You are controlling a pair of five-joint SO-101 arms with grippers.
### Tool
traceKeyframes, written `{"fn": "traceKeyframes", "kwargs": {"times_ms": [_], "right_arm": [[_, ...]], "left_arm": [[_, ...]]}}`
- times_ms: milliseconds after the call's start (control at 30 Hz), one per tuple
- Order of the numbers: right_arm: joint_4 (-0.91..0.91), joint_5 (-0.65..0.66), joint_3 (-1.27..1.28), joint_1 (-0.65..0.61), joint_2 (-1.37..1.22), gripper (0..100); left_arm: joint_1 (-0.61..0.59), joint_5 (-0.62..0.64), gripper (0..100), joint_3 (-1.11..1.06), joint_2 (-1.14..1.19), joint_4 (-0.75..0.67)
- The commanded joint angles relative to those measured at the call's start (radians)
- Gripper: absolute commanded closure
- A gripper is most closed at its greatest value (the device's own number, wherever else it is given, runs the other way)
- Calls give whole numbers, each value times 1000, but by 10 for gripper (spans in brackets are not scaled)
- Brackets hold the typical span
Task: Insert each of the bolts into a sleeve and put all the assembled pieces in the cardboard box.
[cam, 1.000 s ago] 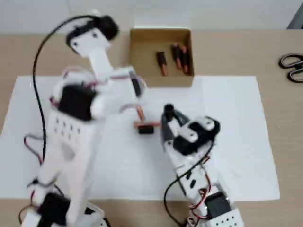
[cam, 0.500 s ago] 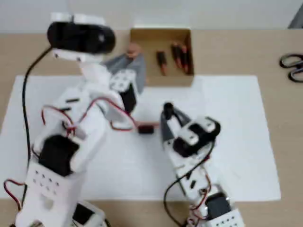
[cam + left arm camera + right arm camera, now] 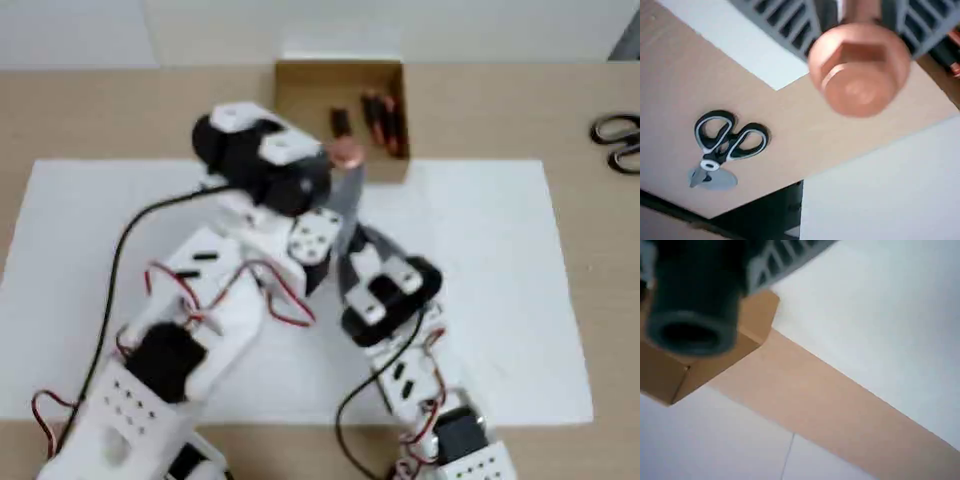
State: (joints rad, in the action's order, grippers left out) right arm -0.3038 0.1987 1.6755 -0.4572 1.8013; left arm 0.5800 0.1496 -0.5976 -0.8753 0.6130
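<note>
Two parts are held at once, one per arm. The left gripper (image 3: 348,170) is pinched on an orange bolt (image 3: 858,70). The flanged hex head stands proud of the fingertips, and the shank is hidden between the fingers. In the high view the bolt head (image 3: 346,153) sits just beside the near wall of the cardboard box (image 3: 290,110), above the far edge of the white paper sheet (image 3: 500,280).

The right gripper (image 3: 725,265) is clamped on a black sleeve (image 3: 692,310). It grips the body only, so the open bore stays clear of the fingers, presumably to accept the bolt. A corner of the cardboard box (image 3: 755,325) lies beyond the sleeve. In the high view this gripper lies close under the left arm's wrist.

Three dark assembled pieces (image 3: 383,120) with orange ends already lie in the box. Judged from this, the step in hand is mating the bolt and sleeve in the air — not on the table (image 3: 500,110). How well the two axes line up cannot be told.

Scissors (image 3: 615,140) lie well apart, at the table's edge.
</note>
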Motion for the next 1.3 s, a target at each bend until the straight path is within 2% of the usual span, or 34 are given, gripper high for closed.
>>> {"fn": "traceKeyframes", "kwargs": {"times_ms": [0,167,400,633,900,1200,1267], "right_arm": [[27,-54,8,-1,13,995],[27,-195,8,1,13,995],[27,-203,8,-1,13,995],[27,-199,6,-1,13,995],[27,-199,0,-1,13,995],[27,-198,-2,-1,13,995],[27,-196,-3,-1,13,995]], "left_arm": [[-6,63,993,-21,-54,-43],[-23,97,993,-68,-104,-43],[-3,103,993,-140,-117,-57],[17,98,993,-206,-115,-203],[17,97,993,-214,-115,-137],[17,95,993,-285,-115,-132],[18,95,993,-285,-114,-72]]}}
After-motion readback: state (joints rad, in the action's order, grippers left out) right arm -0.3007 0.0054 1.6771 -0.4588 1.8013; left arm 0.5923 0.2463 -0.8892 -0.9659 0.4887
